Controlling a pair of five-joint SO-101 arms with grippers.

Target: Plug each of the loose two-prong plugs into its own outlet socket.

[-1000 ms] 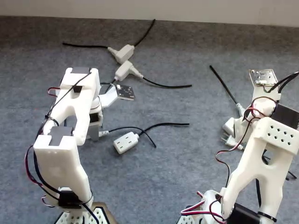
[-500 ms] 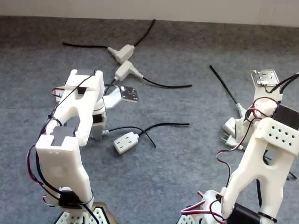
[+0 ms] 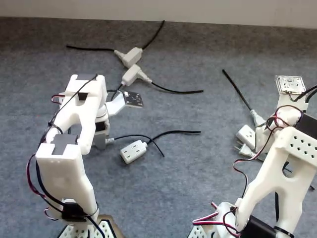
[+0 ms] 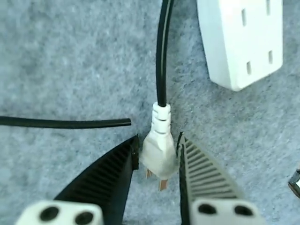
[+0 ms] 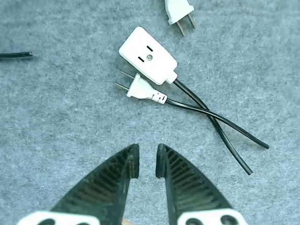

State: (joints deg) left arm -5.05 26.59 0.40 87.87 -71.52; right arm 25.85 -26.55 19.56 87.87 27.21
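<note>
In the left wrist view, my left gripper is closing on a white two-prong plug with a black cord, its prongs pointing back toward the wrist. A white outlet socket lies just beyond it, also seen in the high view as the outlet beside the left arm. My right gripper hangs above the carpet, open by a narrow gap and holding nothing. Ahead of it lie a second white outlet, a loose plug touching its side, and another loose plug farther off.
At the back of the grey carpet, two white connectors lie with black cords trailing away. A loose black cord end runs beside my left gripper. Crossed black cords lie near the right outlet.
The right arm's wrist has shifted to the right, uncovering the outlet beside it. The left arm swung slightly right and came back to nearly the same place.
</note>
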